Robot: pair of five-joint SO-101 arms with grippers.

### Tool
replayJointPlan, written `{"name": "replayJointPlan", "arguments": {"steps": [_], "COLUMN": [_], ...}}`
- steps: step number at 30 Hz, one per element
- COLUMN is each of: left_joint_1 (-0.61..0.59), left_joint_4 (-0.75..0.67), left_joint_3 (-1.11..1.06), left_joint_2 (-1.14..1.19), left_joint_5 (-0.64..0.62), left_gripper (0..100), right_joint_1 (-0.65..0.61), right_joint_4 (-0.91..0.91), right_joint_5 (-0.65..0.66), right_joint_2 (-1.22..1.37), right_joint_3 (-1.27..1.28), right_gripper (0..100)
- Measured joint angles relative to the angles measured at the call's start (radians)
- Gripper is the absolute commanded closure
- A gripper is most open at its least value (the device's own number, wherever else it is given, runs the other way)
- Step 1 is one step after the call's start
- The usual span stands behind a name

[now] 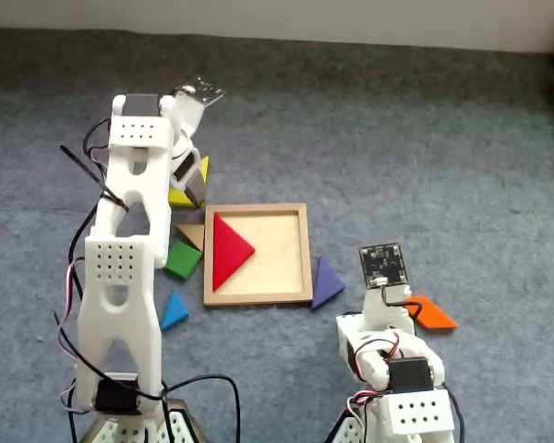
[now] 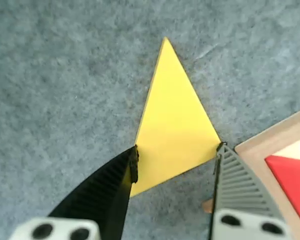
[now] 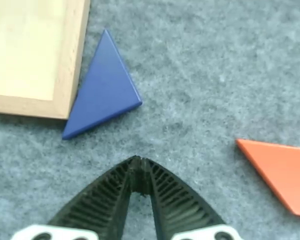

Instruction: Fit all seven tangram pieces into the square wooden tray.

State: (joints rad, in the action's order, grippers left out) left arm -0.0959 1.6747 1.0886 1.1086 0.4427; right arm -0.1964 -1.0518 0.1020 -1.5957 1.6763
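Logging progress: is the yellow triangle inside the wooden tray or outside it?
Outside. The yellow triangle lies on the carpet beside the tray's corner, between the left gripper's fingers.

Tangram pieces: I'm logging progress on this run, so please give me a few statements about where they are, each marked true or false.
1. The red triangle lies inside the wooden tray. True.
2. The yellow triangle is already in the tray. False: it lies on the carpet outside the tray, between the open fingers of the left end effector.
3. The right end effector holds the dark blue triangle. False: it is shut on nothing; that triangle lies on the carpet beside the tray.
4. The orange parallelogram lies on the carpet, apart from the tray. True.
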Motion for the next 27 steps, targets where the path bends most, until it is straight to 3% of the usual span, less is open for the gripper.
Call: {"name": "replayJointPlan", "arguments": {"steps": [19, 27], "left_joint_1": [0.003, 0.009], "left_joint_4": [-0.017, -0.014], "left_joint_3": [0.002, 0.0], "left_joint_2": [0.029, 0.029], "left_joint_5": [0.141, 0.15], "left_gripper": [71, 79], "right_joint_1": [0.0, 0.0], "right_joint_4": [0.0, 0.0], "right_joint_5": [0.0, 0.0], "right_joint_2": [0.0, 0.0], "right_joint_3": [0.0, 0.0], "right_gripper": [99.2, 99.2]}}
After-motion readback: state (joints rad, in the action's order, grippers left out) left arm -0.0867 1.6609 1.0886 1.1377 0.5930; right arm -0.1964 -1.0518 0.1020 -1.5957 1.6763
